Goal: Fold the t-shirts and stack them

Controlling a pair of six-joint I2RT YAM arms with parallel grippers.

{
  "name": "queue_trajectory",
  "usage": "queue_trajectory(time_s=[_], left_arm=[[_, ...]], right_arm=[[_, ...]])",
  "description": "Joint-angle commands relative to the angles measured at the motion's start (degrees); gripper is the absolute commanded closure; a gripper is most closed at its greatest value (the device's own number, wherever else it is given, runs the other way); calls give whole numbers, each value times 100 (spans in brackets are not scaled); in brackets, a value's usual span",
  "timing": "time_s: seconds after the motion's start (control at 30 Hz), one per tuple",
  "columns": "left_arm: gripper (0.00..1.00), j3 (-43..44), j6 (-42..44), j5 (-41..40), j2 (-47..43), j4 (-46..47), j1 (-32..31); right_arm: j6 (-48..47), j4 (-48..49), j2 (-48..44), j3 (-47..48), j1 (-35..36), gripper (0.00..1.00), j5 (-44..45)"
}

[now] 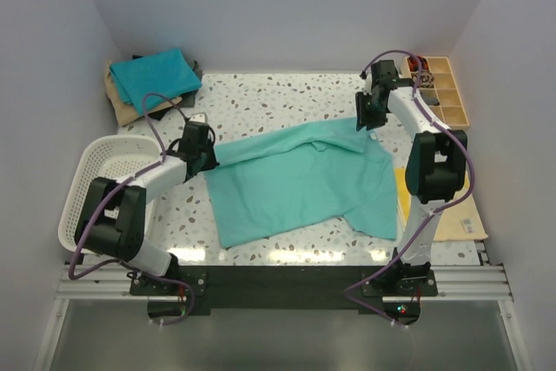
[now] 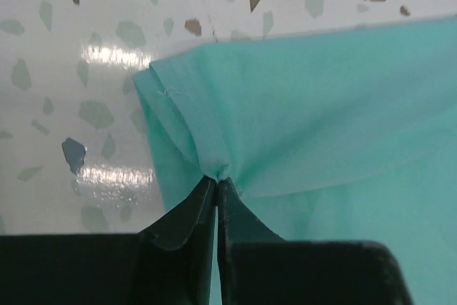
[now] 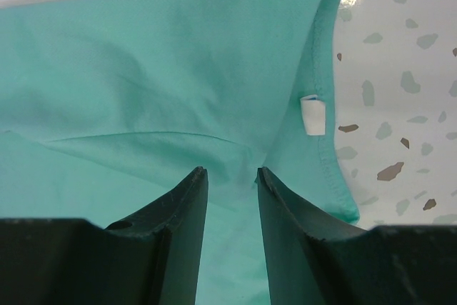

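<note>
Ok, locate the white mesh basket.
In the top view, the white mesh basket sits at the table's left edge, beside the left arm, nearer than the folded teal-blue shirt.

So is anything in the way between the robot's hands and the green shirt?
No, nothing visible is in the way. The left hand is shut on an edge of the shirt. The right hand is open, with its fingers right at the cloth near the collar.
</note>
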Motion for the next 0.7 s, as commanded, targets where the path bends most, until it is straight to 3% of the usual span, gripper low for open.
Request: queue_trajectory(time_s=[0.0,0.1,0.17,0.33,0.53,0.67], left_arm=[[72,-359,-219,179,-245,-62,31],[21,-324,-255,-23,-236,-202,22],[7,-289,-255,-225,-332,-168,31],[5,149,-70,-305,-640,-115,31],[5,327,-9,37,-763,52,31],[5,274,0,389,-755,236,-4]], right_arm=[[-48,-58,-186,94,-18,62,74],[-48,-49,-160,77,-18,62,92],[13,-49,-160,51,-18,62,232],[286,171,-107,-152,-88,61,277],[980,924,-19,-836,-501,66,-1040],[1349,1401,-256,-1468,-502,64,-1384]])
